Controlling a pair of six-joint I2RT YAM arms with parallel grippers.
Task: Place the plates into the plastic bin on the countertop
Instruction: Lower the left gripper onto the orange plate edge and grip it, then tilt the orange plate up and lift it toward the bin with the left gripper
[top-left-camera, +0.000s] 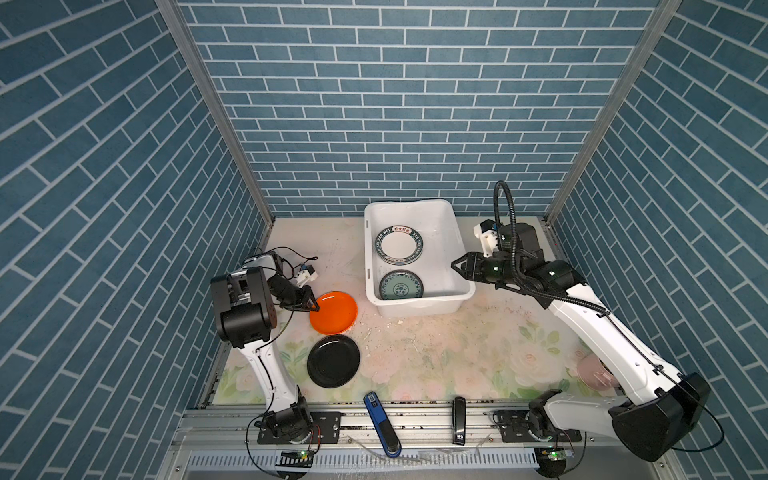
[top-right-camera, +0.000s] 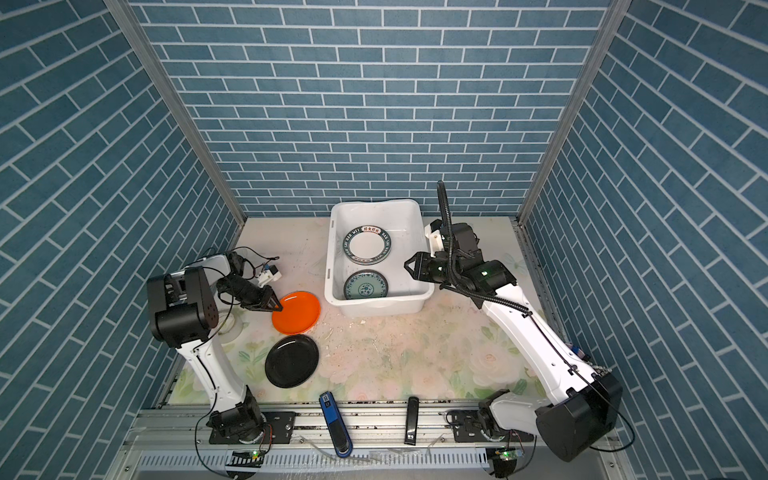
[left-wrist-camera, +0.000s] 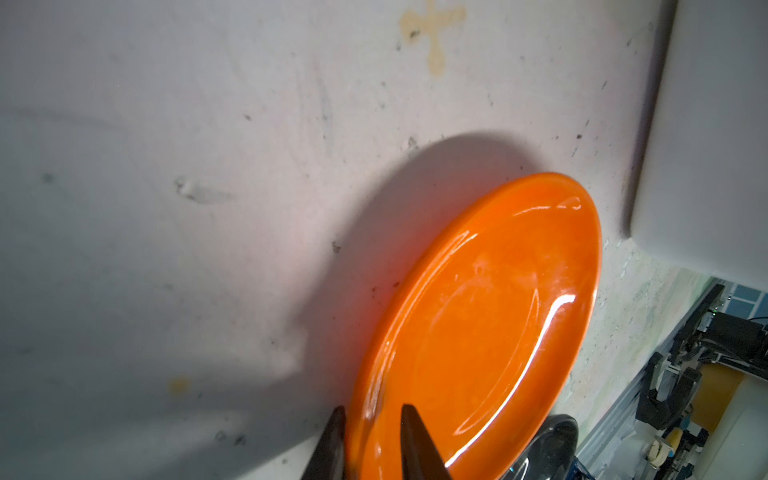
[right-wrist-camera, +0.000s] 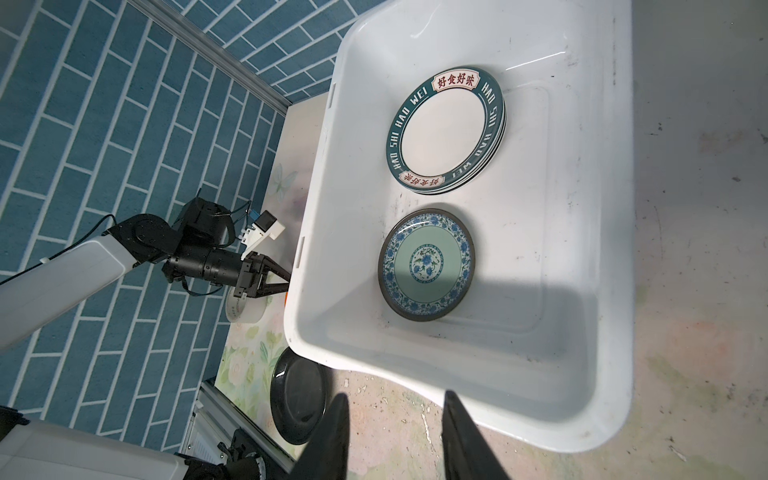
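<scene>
- The left gripper (top-left-camera: 314, 306) reaches to the left edge of the glossy round orange plate (top-left-camera: 333, 312), which lies on the pale floral-printed countertop (top-left-camera: 436, 345) left of the bin.
- In the left wrist view, its 2 dark fingers (left-wrist-camera: 417, 440) straddle the orange plate's rim, 1 outside and 1 over the plate, set narrowly; whether they are pinching it cannot be told.
- A round black plate (top-left-camera: 333, 360) lies flat just in front of the orange one.
- The large white rectangular plastic bin (top-left-camera: 438, 253) holds a stack topped by a white plate with dark-teal lettered rim (top-left-camera: 399, 246), and nearer the front a smaller teal patterned plate (top-left-camera: 401, 285).
- The right gripper (top-left-camera: 454, 264) hangs high in the air, well above the bin's rim, fingers parted, holding nothing.
</scene>
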